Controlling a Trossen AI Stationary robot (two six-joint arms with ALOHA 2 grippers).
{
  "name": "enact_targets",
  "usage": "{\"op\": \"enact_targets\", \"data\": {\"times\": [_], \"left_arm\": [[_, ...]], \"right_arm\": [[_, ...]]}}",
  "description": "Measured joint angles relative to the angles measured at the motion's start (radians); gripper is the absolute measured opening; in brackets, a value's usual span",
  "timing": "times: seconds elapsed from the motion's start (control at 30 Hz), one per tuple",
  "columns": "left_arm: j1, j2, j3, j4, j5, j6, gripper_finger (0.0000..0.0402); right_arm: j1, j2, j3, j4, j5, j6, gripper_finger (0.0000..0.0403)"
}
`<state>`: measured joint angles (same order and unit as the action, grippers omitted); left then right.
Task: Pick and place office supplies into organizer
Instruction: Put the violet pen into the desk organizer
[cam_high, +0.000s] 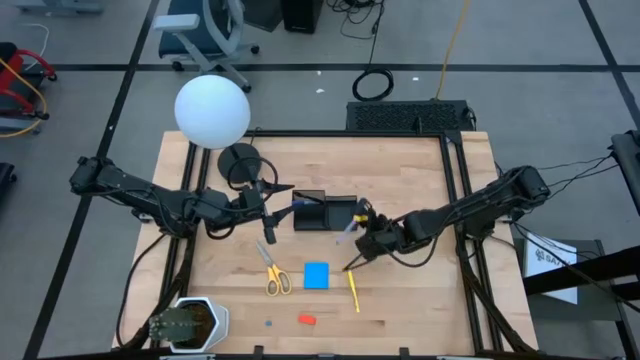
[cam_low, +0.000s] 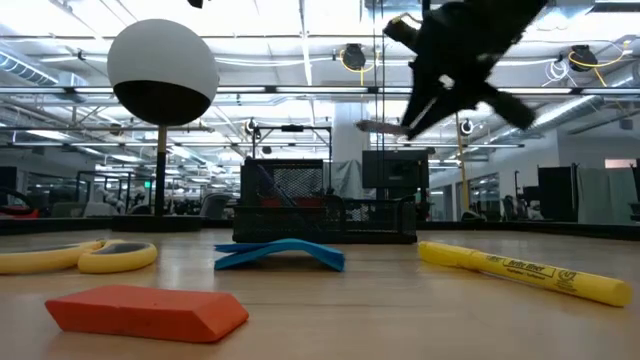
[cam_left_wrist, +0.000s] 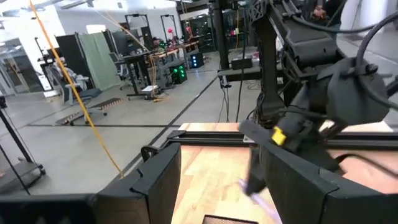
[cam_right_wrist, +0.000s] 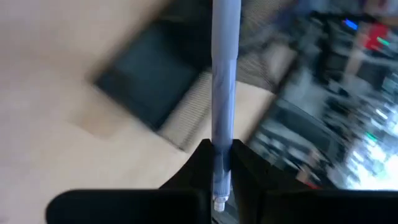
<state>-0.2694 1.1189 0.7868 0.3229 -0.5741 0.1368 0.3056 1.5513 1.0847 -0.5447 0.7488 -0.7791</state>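
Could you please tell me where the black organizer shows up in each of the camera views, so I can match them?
High view: organizer at table centre, between both arms.
Low view: mesh organizer mid-picture, behind the blue note pad.
Left wrist view: I cannot pick it out with any confidence.
Right wrist view: blurred dark box beyond the pen held by the right gripper.
Shared landmark: the note pad, in the high and low views.

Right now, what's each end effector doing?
Left end effector: open, holding nothing.
Right end effector: closed on a purple pen.
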Motion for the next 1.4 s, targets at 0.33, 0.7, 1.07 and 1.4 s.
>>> {"op": "enact_targets", "data": {"times": [0.33,0.7,1.07,1.4], "left_arm": [[0.028,0.0,0.0,-0.011,0.042,-0.16,0.0223],[0.11,0.0,0.0,-0.084,0.201,-0.394,0.0223],[0.212,0.079,0.0,-0.101,0.413,-0.499,0.0223],[0.272,0.167,0.0,-0.003,0.545,-0.565,0.0223]], "right_arm": [[-0.031,-0.001,0.001,0.266,0.194,-0.217,0.0022],[-0.029,-0.002,0.001,0.579,0.428,-0.675,0.0022],[-0.015,-0.002,0.002,0.709,0.382,-0.846,0.0022],[-0.002,-0.002,0.002,0.76,0.375,-0.9,0.0022]]}}
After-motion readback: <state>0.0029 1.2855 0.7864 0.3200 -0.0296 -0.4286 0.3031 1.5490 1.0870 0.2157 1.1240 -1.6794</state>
